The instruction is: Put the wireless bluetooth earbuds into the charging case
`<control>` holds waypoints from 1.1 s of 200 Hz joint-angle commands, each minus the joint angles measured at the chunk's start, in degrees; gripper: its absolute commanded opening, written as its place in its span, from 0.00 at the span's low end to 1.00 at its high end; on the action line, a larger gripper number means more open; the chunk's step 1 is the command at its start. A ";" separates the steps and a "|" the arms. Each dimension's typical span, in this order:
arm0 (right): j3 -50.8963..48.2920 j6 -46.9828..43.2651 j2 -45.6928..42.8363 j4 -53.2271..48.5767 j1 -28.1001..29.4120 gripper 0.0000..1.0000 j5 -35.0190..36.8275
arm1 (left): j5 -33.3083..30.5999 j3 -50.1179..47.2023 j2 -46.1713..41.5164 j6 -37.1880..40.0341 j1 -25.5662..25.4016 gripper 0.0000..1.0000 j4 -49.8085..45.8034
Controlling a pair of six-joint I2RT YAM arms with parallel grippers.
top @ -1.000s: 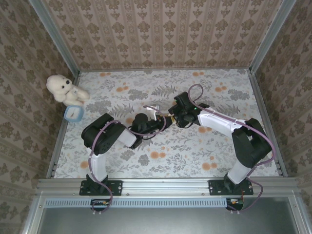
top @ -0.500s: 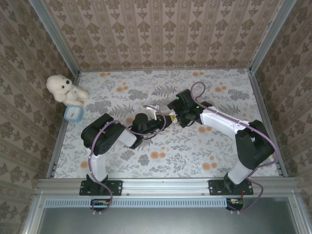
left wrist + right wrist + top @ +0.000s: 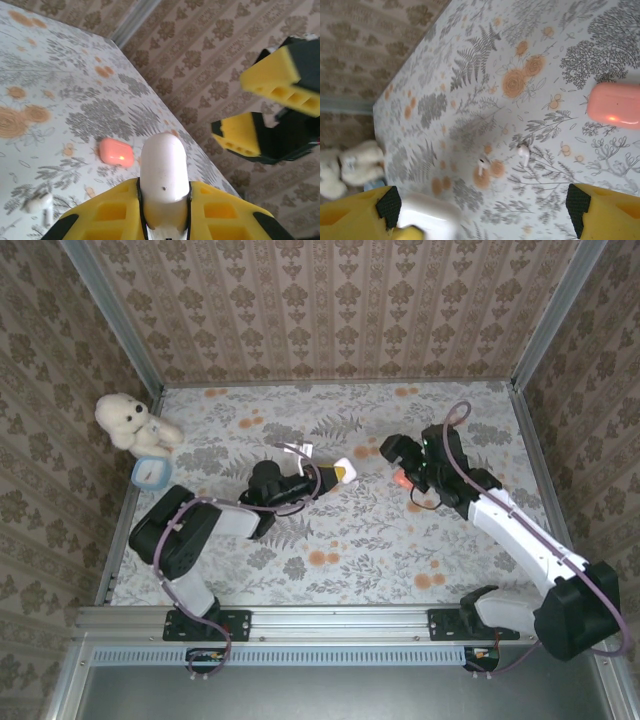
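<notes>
Shows from above a floral-print table (image 3: 330,560) with patterned wallpaper on three sides and two arms reaching in from the near edge. Shows the left gripper (image 3: 336,476) near the table's middle, its yellow fingers (image 3: 107,212) closed on a white charging case (image 3: 164,170), whose rounded end sticks out past the fingertips toward the right arm. Cannot tell whether this case is open or closed. Shows the right gripper (image 3: 255,112) a little to the right, facing the left one and hanging above the table, with fingers spread wide and nothing between them. Places an orange-pink case (image 3: 615,104), closed and glossy, flat on the table near the right gripper, touched by neither finger. Places two white earbuds (image 3: 482,164) loose on the table between the two cases and inside neither, the second earbud (image 3: 522,151) near the first but not touching it. Sets a white plush bear (image 3: 125,420) at the table's far left edge by the wall, with a small blue-and-white object (image 3: 150,472) just beside it, both well apart from the grippers.
</notes>
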 commanded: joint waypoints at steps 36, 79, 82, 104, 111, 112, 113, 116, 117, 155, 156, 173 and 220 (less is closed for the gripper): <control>-8.22 -18.38 -5.06 12.46 0.16 0.87 -14.96 | 10.25 5.18 -12.48 13.29 0.23 0.00 -27.54; -9.04 -18.07 -3.45 18.16 3.47 0.86 -18.85 | 10.48 7.15 -16.53 16.17 0.22 0.00 -34.87; -8.96 -17.99 -3.29 18.39 3.76 0.86 -18.98 | 10.39 7.20 -16.63 16.24 0.24 0.00 -35.01; -8.29 -18.18 -2.27 19.27 5.83 0.86 -19.44 | 9.93 7.38 -17.29 16.59 0.27 0.00 -36.01; -8.17 -18.24 -1.95 19.40 6.20 0.86 -19.30 | 9.78 7.38 -17.39 16.63 0.21 0.00 -36.15; -8.16 -18.24 -1.92 19.42 6.26 0.86 -19.29 | 9.78 7.38 -17.43 16.63 0.20 0.00 -36.19; -8.16 -18.25 -1.86 19.43 6.33 0.86 -19.29 | 9.73 7.38 -17.45 16.63 0.24 0.00 -36.17; -8.11 -18.25 -1.75 19.59 6.46 0.86 -19.28 | 9.69 7.38 -17.47 16.70 0.20 0.00 -36.23; -8.14 -18.25 -1.69 19.60 6.52 0.86 -19.28 | 9.64 7.38 -17.47 16.71 0.19 0.00 -36.23; -8.24 -17.98 0.55 20.45 7.63 0.85 -18.87 | 9.33 7.72 -17.99 16.81 0.19 0.00 -36.68; -8.29 -17.98 0.60 20.47 7.64 0.85 -18.85 | 9.33 7.73 -18.04 16.81 0.19 0.00 -36.72; -8.16 -17.89 1.97 20.60 7.74 0.84 -18.69 | 9.28 8.01 -18.40 16.95 0.19 0.00 -37.17; -7.85 -18.11 6.35 20.02 7.28 0.81 -16.19 | 9.18 8.16 -20.39 17.06 0.19 0.00 -38.15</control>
